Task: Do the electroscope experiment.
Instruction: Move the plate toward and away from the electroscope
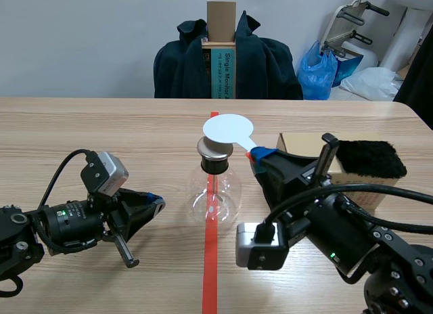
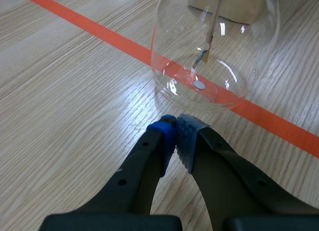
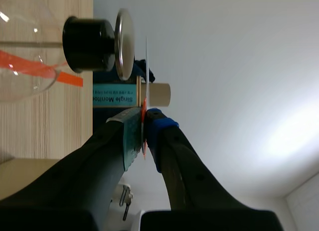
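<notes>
The electroscope is a clear glass flask (image 1: 214, 192) with a black stopper and a round metal plate (image 1: 215, 149) on top, standing on the orange tape line. My right gripper (image 1: 259, 153) is shut on the red handle of a flat white disc (image 1: 228, 130), held just over the metal plate. In the right wrist view the white disc (image 3: 147, 61) shows edge-on ahead of the right gripper (image 3: 144, 116), a narrow gap from the metal plate (image 3: 124, 44). My left gripper (image 1: 157, 202) lies low on the table left of the flask, shut on nothing. The left gripper (image 2: 175, 122) points at the flask (image 2: 214, 52), which has a foil strip (image 2: 202, 57) hanging inside.
A cardboard box (image 1: 298, 143) carrying a black fur pad (image 1: 369, 158) sits behind my right arm. Across the table stands a chair draped with a dark jacket (image 1: 264, 60). The orange tape line (image 1: 211, 260) runs down the table's middle.
</notes>
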